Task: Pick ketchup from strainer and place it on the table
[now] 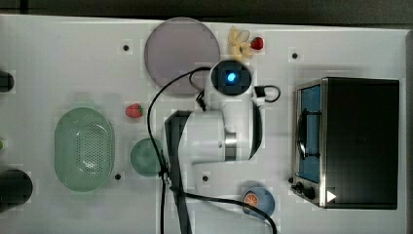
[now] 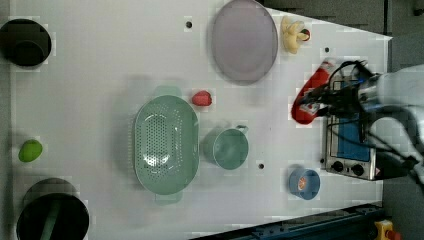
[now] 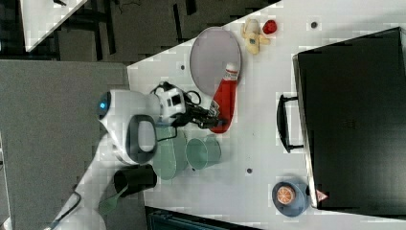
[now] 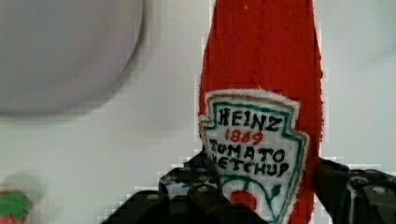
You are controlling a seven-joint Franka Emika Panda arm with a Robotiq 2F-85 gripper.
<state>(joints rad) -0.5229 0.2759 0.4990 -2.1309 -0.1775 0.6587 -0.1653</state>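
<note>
1. Ketchup [image 4: 261, 93]: a red, soft-looking bottle with a white shield label edged in green, lettered "HEINZ 1869 TOMATO KETCHUP" over a small tomato; white cap [image 3: 231, 68] (seen in the right view). It was carried off the table, lying across the line of the gripper, outside the strainer.
2. Gripper [image 4: 266, 186]: black fingers [image 4: 205, 186] stood on either flank of the bottle's lower body, clamped on it.
3. Strainer [image 2: 166, 145]: pale green, oval, perforated bottom, nothing inside; well apart from the bottle.
4. Table [image 2: 100, 90]: white, dotted black. The bottle hung between the grey-lilac plate [image 2: 244, 40] and the toaster oven [image 2: 350, 145], open white surface below it.
5. Neighbours: green cup [image 2: 230, 148] just beside the strainer; a strawberry [image 2: 202, 98] near its rim; banana pieces [image 2: 291, 34] by the far edge.
</note>
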